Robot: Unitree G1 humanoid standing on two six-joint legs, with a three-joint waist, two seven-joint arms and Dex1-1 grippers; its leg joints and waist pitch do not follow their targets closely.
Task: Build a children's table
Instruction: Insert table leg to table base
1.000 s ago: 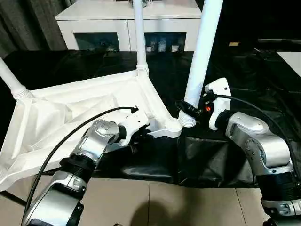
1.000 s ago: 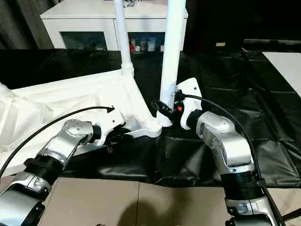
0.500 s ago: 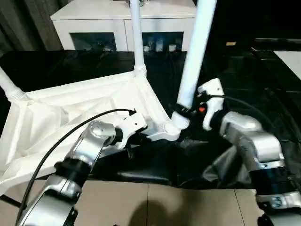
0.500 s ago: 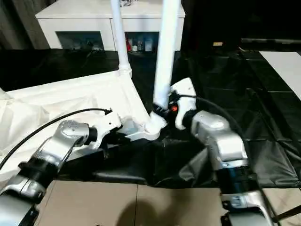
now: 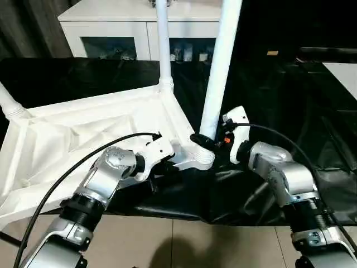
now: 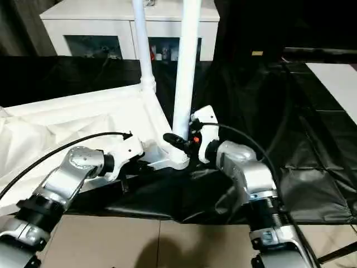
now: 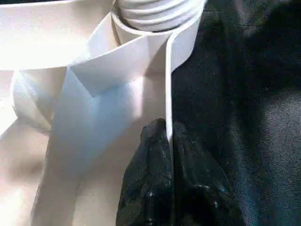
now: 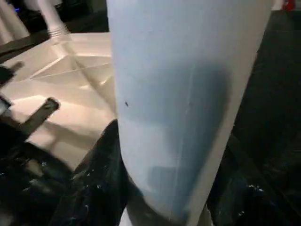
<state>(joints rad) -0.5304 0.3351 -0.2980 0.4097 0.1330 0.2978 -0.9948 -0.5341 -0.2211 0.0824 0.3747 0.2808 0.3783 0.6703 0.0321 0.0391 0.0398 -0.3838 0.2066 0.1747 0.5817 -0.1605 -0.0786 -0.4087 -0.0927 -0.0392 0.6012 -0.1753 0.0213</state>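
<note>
The white plastic ribbed tabletop (image 5: 83, 134) lies upside down on the black-covered table (image 5: 279, 100). In the left wrist view the left gripper (image 7: 168, 141) pinches its thin rim; the right gripper (image 5: 207, 140) clamps the long tapered white leg (image 5: 219, 61) standing in the corner socket (image 5: 196, 157).

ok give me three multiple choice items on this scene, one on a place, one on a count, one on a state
1. Where does the right gripper hold the near leg?
A. at its top end
B. just above the corner socket
C. halfway up

2. How many legs stand on the upturned top?
A. one
B. three
C. five

3. What is the left gripper doing?
A. hanging open over the cloth
B. pinching the top's thin rim
C. gripping a leg

Answers:
1 B, its black fingers wrap the leg right above the socket.
2 B, the near leg, the far leg and the left leg.
3 B, the wrist view shows both fingers shut on the rim.
</note>
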